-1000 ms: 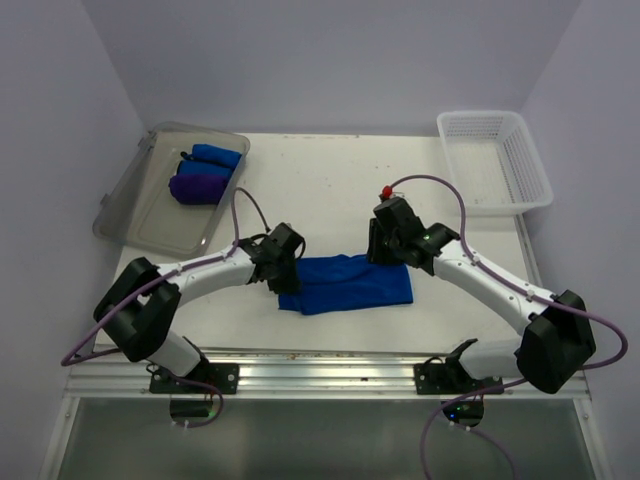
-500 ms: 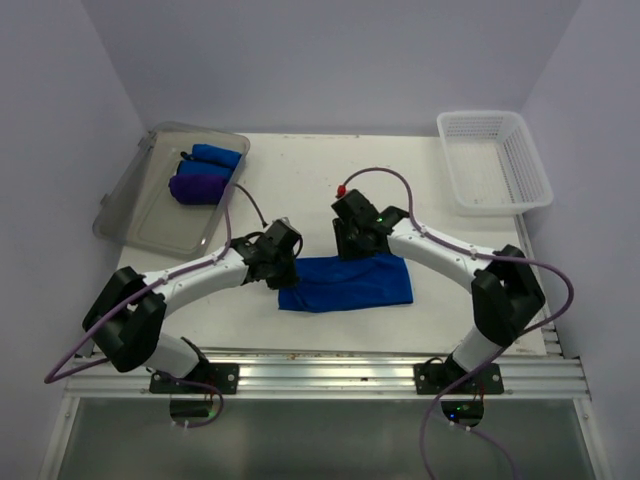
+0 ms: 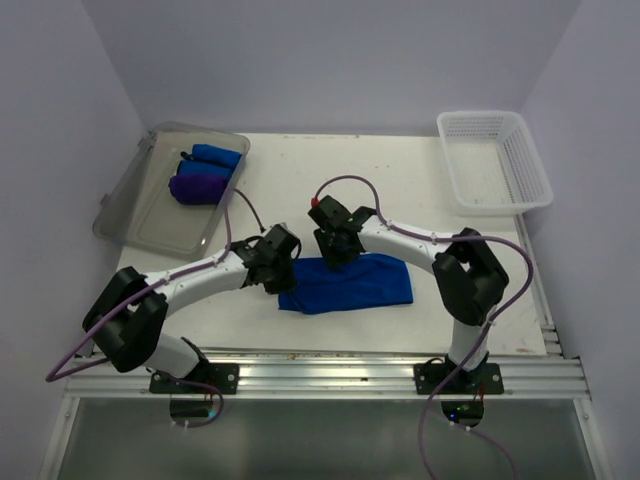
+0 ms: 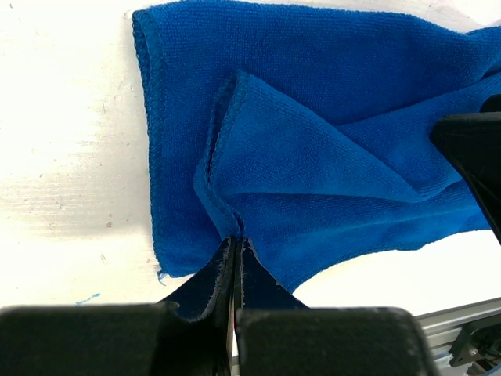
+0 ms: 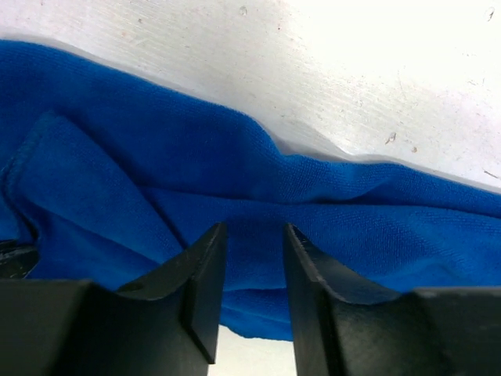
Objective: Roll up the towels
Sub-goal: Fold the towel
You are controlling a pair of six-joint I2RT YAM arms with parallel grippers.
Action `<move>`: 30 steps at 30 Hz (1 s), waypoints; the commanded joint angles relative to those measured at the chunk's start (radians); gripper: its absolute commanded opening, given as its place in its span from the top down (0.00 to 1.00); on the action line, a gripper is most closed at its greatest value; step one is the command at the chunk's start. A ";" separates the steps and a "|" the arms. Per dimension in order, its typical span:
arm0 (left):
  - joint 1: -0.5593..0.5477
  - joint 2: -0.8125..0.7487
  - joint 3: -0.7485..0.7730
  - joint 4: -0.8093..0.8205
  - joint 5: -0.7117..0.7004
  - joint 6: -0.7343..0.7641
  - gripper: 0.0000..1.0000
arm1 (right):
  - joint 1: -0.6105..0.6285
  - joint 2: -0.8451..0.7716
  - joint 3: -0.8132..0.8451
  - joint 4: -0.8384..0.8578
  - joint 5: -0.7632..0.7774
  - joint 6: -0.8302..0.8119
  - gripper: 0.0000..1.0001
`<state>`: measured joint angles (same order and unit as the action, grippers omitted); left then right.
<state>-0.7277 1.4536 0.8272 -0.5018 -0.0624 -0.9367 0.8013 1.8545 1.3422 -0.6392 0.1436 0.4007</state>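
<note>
A blue towel (image 3: 352, 283) lies flat and partly folded on the white table (image 3: 300, 180) in front of the arms. My left gripper (image 3: 283, 268) is at its left end. In the left wrist view its jaws (image 4: 236, 244) are shut on a raised fold of the towel (image 4: 329, 149), whose corner flap is folded over. My right gripper (image 3: 335, 256) sits low over the towel's far left part, close to the left gripper. In the right wrist view its jaws (image 5: 255, 235) are open over the towel (image 5: 368, 219), with nothing between them.
A clear plastic bin (image 3: 150, 215) at the back left holds a rolled blue towel (image 3: 215, 156) and a rolled purple towel (image 3: 197, 187). A white mesh basket (image 3: 495, 160) stands at the back right. The right gripper's finger (image 4: 473, 157) shows at the left wrist view's right edge.
My right gripper has swung left along the towel's far edge, from its right end to its left part. The left gripper has barely moved and keeps its hold.
</note>
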 commanded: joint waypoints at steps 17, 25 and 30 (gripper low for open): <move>-0.003 -0.058 -0.014 0.011 -0.013 -0.024 1.00 | 0.001 0.028 0.018 0.001 0.059 0.010 0.97; -0.001 -0.090 0.012 -0.017 -0.045 -0.019 1.00 | -0.001 -0.072 0.015 -0.017 0.128 0.026 1.00; 0.008 -0.104 0.013 -0.023 -0.056 -0.011 1.00 | -0.005 -0.074 0.041 -0.024 0.151 0.029 1.00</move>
<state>-0.7265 1.3830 0.8196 -0.5083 -0.0856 -0.9501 0.8013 1.8114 1.3422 -0.6449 0.2447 0.4145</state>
